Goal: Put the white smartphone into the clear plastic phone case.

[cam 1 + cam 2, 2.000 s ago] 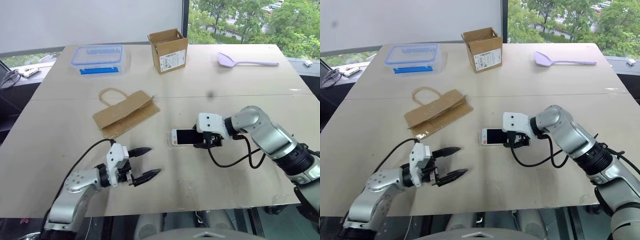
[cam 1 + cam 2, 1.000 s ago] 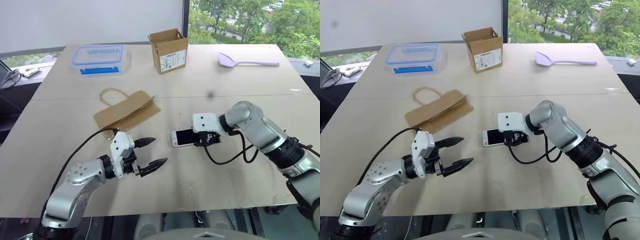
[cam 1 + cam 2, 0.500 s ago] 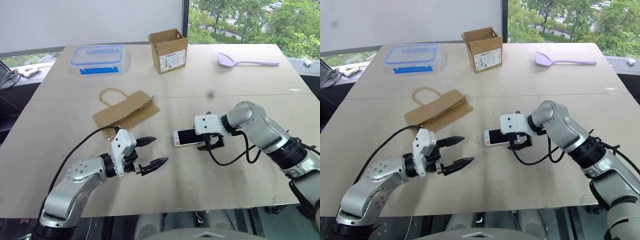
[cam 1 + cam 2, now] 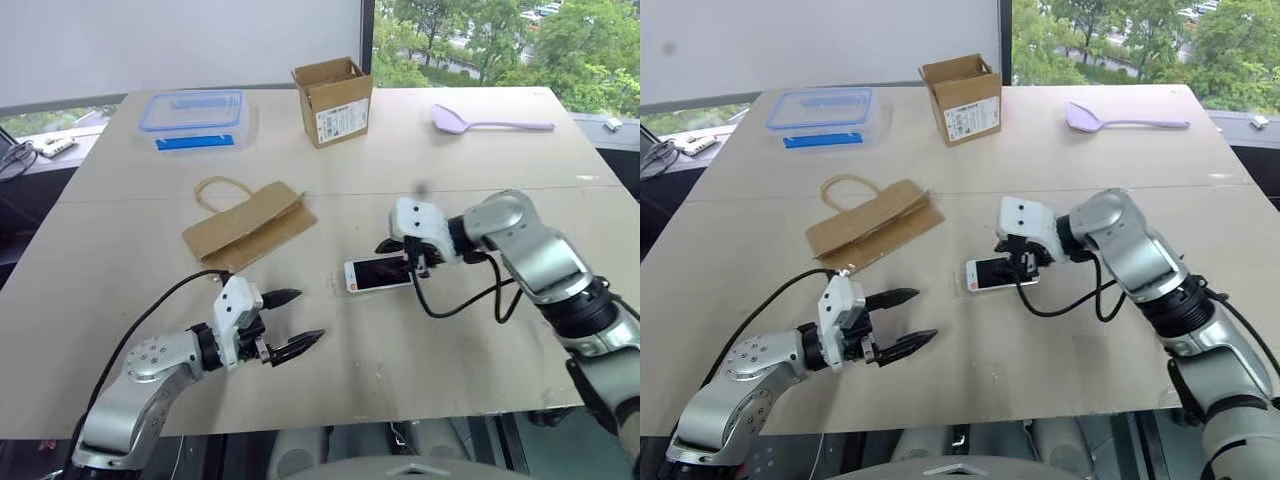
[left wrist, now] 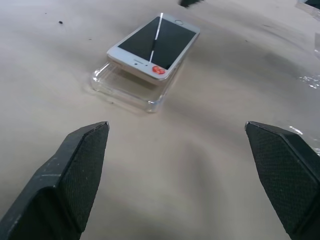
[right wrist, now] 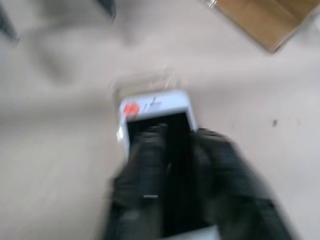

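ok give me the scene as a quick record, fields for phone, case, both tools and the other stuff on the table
phone: slim white smartphone with black screen, lying tilted, one end propped on the case
case: clear plastic phone case, flat on the table, phone not seated in it
right tool: right tool closing, fingers over the phone's far end
left tool: left tool open, empty, apart from the phone
other items: brown paper bag, open cardboard box, blue-lidded clear food box, lilac plastic spatula
surface: light wooden table

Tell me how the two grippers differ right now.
The left gripper is open with nothing between its fingers, apart from the white smartphone. The right gripper is closing, at the phone's near end. The left sits low toward the table's front edge; the right is farther in. Both have black fingers.
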`<state>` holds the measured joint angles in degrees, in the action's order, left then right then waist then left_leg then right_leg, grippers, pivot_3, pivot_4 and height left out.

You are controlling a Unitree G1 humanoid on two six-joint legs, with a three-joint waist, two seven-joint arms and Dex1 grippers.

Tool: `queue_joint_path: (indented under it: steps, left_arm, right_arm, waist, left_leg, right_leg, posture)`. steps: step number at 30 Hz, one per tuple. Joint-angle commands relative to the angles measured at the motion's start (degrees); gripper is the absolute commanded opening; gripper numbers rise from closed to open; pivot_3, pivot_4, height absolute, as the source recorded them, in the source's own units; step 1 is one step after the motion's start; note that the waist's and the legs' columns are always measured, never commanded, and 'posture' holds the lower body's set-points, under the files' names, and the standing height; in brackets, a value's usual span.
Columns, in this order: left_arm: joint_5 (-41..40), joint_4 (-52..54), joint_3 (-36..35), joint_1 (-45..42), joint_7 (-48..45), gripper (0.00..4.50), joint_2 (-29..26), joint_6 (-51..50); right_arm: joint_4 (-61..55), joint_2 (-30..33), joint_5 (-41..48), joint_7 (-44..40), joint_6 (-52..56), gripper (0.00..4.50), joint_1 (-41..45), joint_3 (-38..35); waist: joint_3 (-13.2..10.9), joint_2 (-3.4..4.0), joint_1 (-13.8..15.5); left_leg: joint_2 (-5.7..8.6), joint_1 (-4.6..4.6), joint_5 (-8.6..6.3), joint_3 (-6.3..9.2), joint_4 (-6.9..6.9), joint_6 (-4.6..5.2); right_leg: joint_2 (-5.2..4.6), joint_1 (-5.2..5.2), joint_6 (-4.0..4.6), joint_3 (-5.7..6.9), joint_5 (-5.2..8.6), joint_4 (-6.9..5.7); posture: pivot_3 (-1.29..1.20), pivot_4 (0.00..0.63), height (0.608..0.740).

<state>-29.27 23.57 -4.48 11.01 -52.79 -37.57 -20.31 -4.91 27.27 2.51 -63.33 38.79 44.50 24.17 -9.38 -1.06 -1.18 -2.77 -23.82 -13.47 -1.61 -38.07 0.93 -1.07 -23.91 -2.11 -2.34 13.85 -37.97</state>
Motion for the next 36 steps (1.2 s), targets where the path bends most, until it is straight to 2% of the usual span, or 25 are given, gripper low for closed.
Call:
queue_joint_path:
  steps: [1, 5, 10, 20, 25, 30, 36]
  left_arm:
    - [0.37, 0.01, -1.06, -0.06, -0.7, 4.5, -0.39, 1.98]
    - [0.91, -0.18, -1.07, 0.44, -0.55, 4.5, -0.23, 2.84]
    - [1.55, 2.55, 0.19, 1.24, 1.68, 4.5, 0.6, 2.05]
    - [0.58, 3.91, -0.54, 1.33, 2.66, 4.5, 0.07, 0.85]
    - [0.21, 4.27, -0.53, 1.22, 2.65, 4.5, 0.0, 0.38]
    - [0.03, 4.26, -0.57, 1.16, 2.42, 4.5, -0.15, 0.07]
    - [-0.2, 4.53, -0.24, 0.8, 2.55, 4.5, -0.08, -0.55]
  right_arm:
    - [5.72, -3.51, -2.47, 6.0, -3.34, 0.08, 2.81, -0.3]
    - [10.72, -5.26, -5.59, 8.22, -7.7, 0.08, 3.04, 1.92]
    - [8.51, -2.96, -6.14, 3.42, -9.8, 0.08, 1.32, 5.22]
    - [6.81, -2.42, -4.74, 4.29, -10.24, 0.08, 1.35, 0.96]
    - [-0.92, -0.38, 2.06, -1.16, -5.95, 0.08, -1.39, -1.29]
    - [-3.96, 2.24, 3.83, -3.17, -4.0, 0.08, -4.89, 0.29]
    - [1.08, 1.31, 0.39, -0.35, -5.61, 0.08, -7.29, 3.88]
  waist:
    - [-0.01, 0.01, 0.05]
    - [-0.01, 0.02, 0.41]
    - [-0.01, 0.01, 0.32]
    - [-0.01, 0.01, 0.18]
    - [-0.02, 0.01, 0.23]
    - [-0.02, 0.0, 0.3]
    - [-0.02, 0.0, 0.06]
  left_leg:
    - [0.01, -0.02, 0.0, -0.01, 0.0, 0.0]
    - [0.03, -0.07, 0.0, -0.11, 0.03, 0.0]
    - [0.04, -0.07, 0.0, -0.28, 0.17, 0.0]
    - [0.01, 0.0, 0.0, -0.44, 0.27, 0.0]
    - [0.02, -0.03, 0.0, -0.5, 0.3, 0.0]
    - [0.01, -0.03, 0.0, -0.48, 0.34, 0.0]
    - [0.01, 0.06, 0.01, -0.52, 0.34, 0.0]
  right_leg:
    - [0.0, -0.03, 0.0, 0.0, 0.0, -0.01]
    - [-0.07, -0.03, 0.0, 0.0, 0.0, 0.06]
    - [-0.11, -0.1, -0.01, -0.1, -0.01, 0.09]
    - [0.04, -0.15, 0.0, -0.08, -0.01, 0.02]
    - [0.0, -0.16, -0.01, -0.12, -0.01, 0.07]
    - [-0.01, -0.16, -0.01, -0.09, 0.0, 0.08]
    - [0.04, -0.16, -0.01, -0.15, 0.0, 0.04]
  posture:
    - [0.0, 0.15, 0.74]
    - [0.0, 0.15, 0.74]
    - [0.0, 0.15, 0.74]
    - [0.0, 0.15, 0.74]
    - [0.0, 0.15, 0.74]
    - [0.0, 0.15, 0.74]
    - [0.0, 0.15, 0.74]
